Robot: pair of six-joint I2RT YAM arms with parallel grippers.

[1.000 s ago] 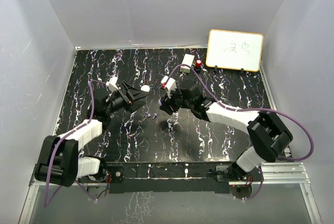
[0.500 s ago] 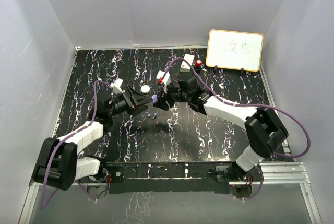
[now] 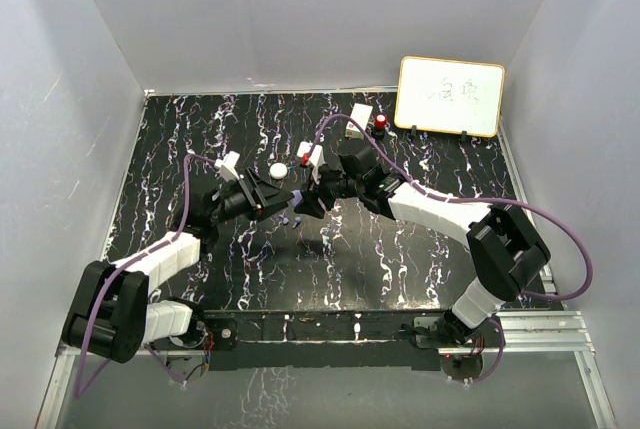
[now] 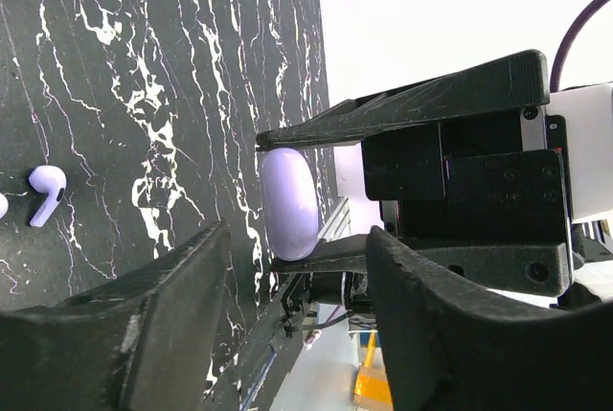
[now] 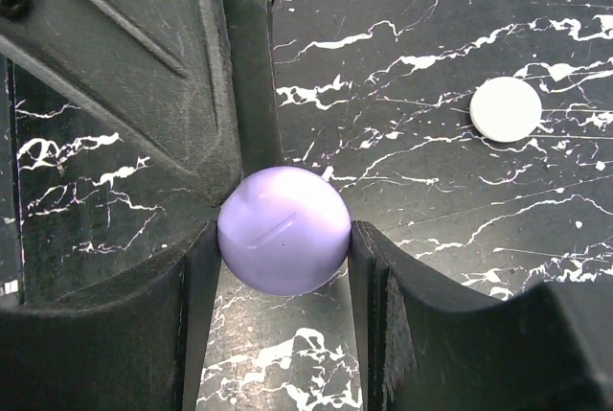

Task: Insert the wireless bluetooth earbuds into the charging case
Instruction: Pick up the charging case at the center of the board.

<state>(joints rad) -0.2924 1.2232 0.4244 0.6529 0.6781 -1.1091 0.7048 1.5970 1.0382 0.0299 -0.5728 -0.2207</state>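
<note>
Round lilac charging case (image 5: pixel 283 229), closed, smooth and pebble-like, clamped by its sides in the right pincer (image 5: pixel 283 243), small purple earbud (image 4: pixel 46 192) with a short stem lying loose on the marbled counter (image 5: pixel 431 28), white round case (image 5: pixel 506 109) lying flat, apart from both.

the top camera is looking down from high behind the near edge, taking in the whole table (image 3: pixel 400 259). the left wrist camera is looking low across it, rolled sideways; the right one is staring down, close. both are catching the purple case (image 4: pixel 287 205).
</note>
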